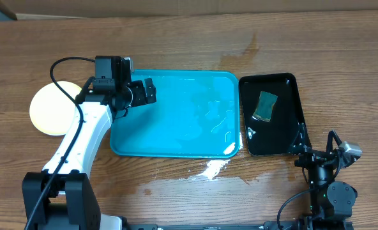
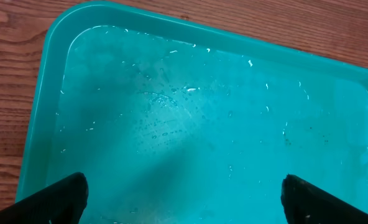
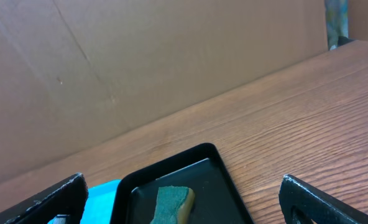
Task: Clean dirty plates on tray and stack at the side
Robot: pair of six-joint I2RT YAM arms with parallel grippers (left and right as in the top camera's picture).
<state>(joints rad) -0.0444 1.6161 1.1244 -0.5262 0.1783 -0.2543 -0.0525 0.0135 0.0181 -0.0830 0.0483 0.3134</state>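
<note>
The turquoise tray [image 1: 176, 137] lies mid-table, wet and with no plates on it. A pale yellow plate [image 1: 48, 108] rests on the wood left of the tray, partly hidden by my left arm. My left gripper [image 1: 152, 92] hovers open over the tray's far left corner. In the left wrist view the gripper [image 2: 184, 202] has only the wet tray floor [image 2: 202, 112] between its spread fingers [image 2: 53, 199]. Near the front right, my right gripper [image 1: 317, 140] stands open and holds nothing. In its wrist view the right gripper [image 3: 181, 205] points toward the black tray.
A glossy black tray [image 1: 285, 137] right of the turquoise one holds a green and yellow sponge [image 1: 265, 106], also visible in the right wrist view as the sponge [image 3: 171, 202]. Spilled water [image 1: 211, 169] marks the wood in front of the tray. A cardboard wall [image 3: 140, 62] stands behind the table.
</note>
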